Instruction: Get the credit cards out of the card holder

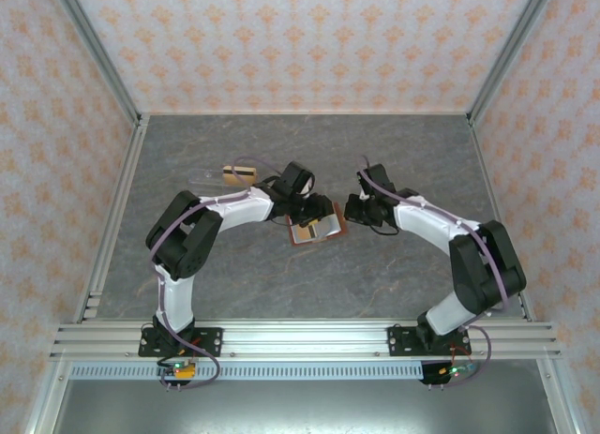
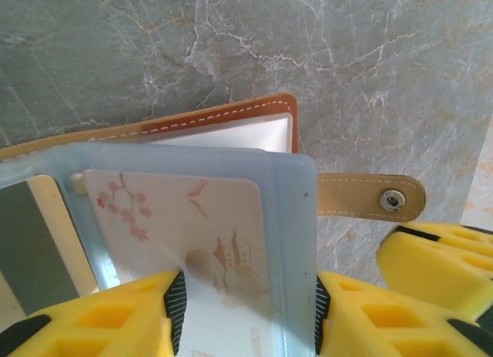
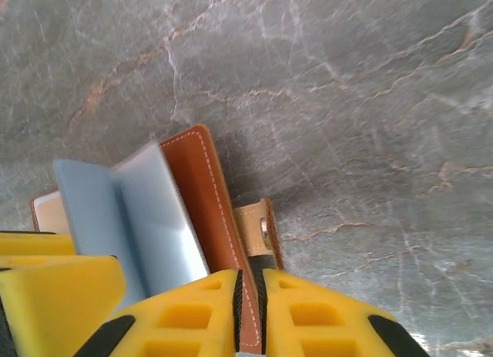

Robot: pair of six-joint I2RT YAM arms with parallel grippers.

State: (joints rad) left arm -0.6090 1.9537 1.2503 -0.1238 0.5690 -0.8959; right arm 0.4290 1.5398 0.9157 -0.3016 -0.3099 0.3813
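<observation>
While right gripper (image 3: pixel 248 311) hovers beside card holder (image 3: pixel 202 187), left gripper (image 2: pixel 246 314) seemingly gapes around cropped card (image 2: pixel 192 226).

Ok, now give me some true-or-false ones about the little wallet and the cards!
1. The right tool pinches the brown cover of the card holder. False: it holds nothing.
2. The card holder is folded shut. False: it is spread open.
3. The left tool straddles a pale card with pink blossoms on it. True.
4. All the cards are inside the holder. False: a tan-gold card lies loose on the table, apart from the holder.
5. The snap strap is buttoned down. False: it sticks out sideways, unfastened.
</observation>
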